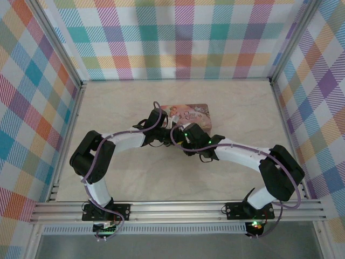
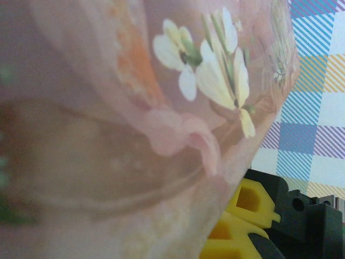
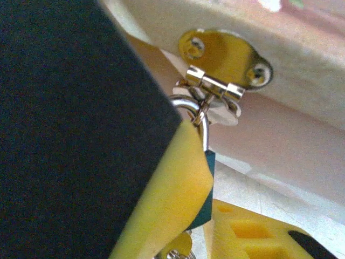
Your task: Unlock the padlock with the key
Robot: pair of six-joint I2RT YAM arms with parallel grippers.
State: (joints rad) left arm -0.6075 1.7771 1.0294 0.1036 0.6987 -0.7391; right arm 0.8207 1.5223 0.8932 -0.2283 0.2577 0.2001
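Your padlock [image 3: 207, 186] hangs off the hasp [image 3: 218, 56] on the tin [image 1: 194, 112], body between the right gripper [image 3: 214, 216] pads [image 3: 161, 205], can't tell if pinched; left gripper [image 1: 156, 120] is pressed together. Looks tiny, light, slick, so grab the body

Look at those two: left arm [image 1: 125, 142] and right arm [image 1: 242, 156], white tubes with chunky black joints, purple cables [image 1: 96, 157] looping along them, green lights [image 1: 185, 131] glowing, bright yellow fingers [image 3: 175, 189] on black blocks.

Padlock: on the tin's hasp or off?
On. Right wrist view: the padlock has its shackle through the hasp on the tin, teal body between the right gripper's yellow pads. Locked or not: cannot tell.
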